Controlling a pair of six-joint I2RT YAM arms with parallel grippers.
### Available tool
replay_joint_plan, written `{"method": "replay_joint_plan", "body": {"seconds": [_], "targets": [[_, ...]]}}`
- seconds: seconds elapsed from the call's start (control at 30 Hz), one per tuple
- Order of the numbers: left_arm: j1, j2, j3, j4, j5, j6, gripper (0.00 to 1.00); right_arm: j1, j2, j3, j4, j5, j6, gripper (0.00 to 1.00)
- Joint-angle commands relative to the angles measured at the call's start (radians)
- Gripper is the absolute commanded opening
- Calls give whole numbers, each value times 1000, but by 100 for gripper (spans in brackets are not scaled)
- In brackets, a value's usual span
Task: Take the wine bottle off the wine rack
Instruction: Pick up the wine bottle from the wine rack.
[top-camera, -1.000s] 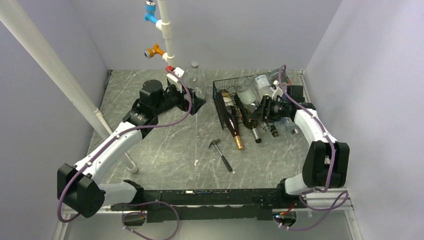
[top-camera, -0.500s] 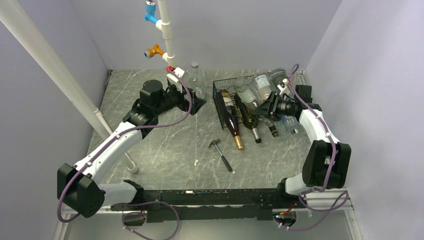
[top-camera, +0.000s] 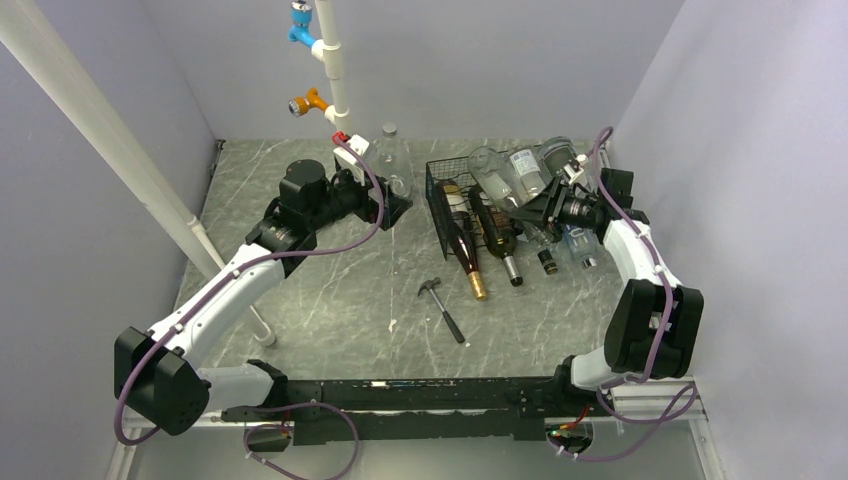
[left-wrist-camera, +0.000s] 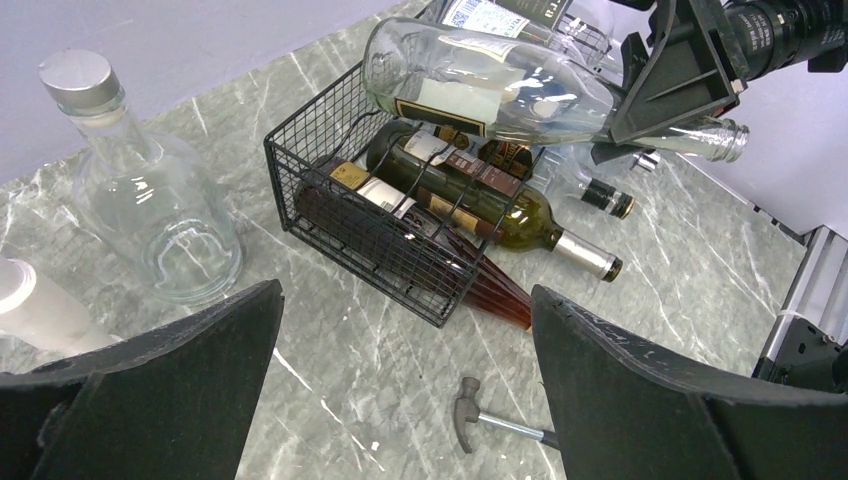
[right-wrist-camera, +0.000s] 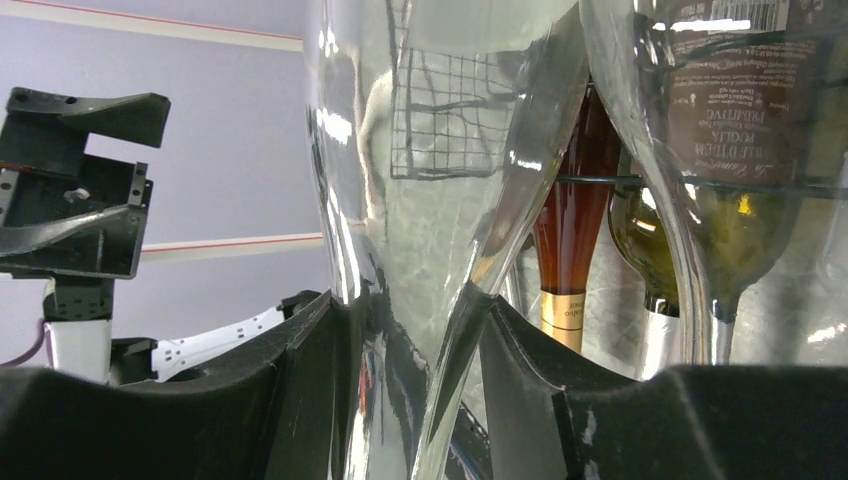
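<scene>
The black wire wine rack (top-camera: 437, 199) (left-wrist-camera: 340, 200) lies right of centre, with dark bottles (left-wrist-camera: 470, 190) in it, necks pointing at the arms. My right gripper (top-camera: 548, 209) (right-wrist-camera: 410, 330) is shut on the neck of a clear wine bottle (top-camera: 497, 171) (left-wrist-camera: 480, 85) (right-wrist-camera: 430, 200). That bottle hangs tilted above the rack's top, body toward the back. My left gripper (top-camera: 392, 206) (left-wrist-camera: 405, 300) stands open over the table left of the rack, holding nothing.
A small hammer (top-camera: 441, 304) (left-wrist-camera: 480, 415) lies in front of the rack. A round clear bottle (top-camera: 391, 160) (left-wrist-camera: 150, 200) stands behind the left gripper. More clear bottles (top-camera: 527, 164) rest beside the held one. A white pipe (top-camera: 333, 60) rises at the back.
My right gripper has drawn back to the right and upward with the clear bottle, raising it above the rack. The left arm has stayed still.
</scene>
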Motion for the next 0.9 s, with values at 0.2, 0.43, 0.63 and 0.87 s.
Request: {"method": "replay_joint_plan", "body": {"seconds": [0.2,0.43,0.63,0.87], "targets": [[-7,0,8,36,41,26,100,-44,-50,24,243,-94,45,0],[-9,-13,1,48,61,47,100,-44,-62,20,281,-138,87,0],[-9,-23,-4,50,57,70,100,-26,-76,28,290,-166,108,0],[-10,-34,-31,85,90,103,100,12,-93,44,279,-184,115,0]]}}
